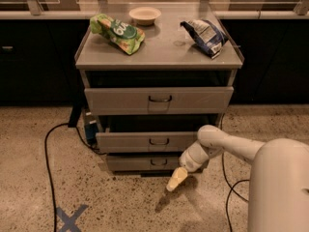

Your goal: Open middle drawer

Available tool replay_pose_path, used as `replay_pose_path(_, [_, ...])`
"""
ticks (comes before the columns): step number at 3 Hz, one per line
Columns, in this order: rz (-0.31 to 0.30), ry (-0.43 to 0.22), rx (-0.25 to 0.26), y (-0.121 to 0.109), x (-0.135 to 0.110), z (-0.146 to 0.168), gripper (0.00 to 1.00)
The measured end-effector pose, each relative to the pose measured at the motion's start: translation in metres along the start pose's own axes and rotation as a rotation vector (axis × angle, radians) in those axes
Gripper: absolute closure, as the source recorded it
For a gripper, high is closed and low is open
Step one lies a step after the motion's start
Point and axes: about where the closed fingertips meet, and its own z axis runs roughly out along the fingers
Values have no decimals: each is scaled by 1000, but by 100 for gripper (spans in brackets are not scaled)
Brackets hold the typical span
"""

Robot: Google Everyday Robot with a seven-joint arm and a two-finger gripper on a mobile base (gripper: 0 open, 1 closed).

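Observation:
The middle drawer (145, 142) is a shallow grey front with a small dark wire handle (158, 141), second of three in a grey cabinet. It stands slightly out, with a dark gap above it. My gripper (176, 179) hangs on the cream arm (227, 146), which comes in from the right. It points down and left, in front of the bottom drawer's (145, 162) right end and near the floor. It is below and right of the middle handle and touches no handle.
The taller top drawer (159, 100) also stands slightly out. On the cabinet top lie a green bag (117, 33), a white bowl (145, 15) and a blue-white bag (205, 35). A black cable (48, 153) and a blue tape cross (70, 219) mark the floor at left. A dark counter runs behind.

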Motion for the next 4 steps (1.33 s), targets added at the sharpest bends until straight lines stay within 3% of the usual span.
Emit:
replay_pose_path(2, [-17, 0, -97, 81, 14, -27, 0])
replay_pose_path(3, [-25, -2, -49, 73, 6, -33, 0])
replay_pose_path(4, [-69, 3, 88, 53, -18, -54, 0])
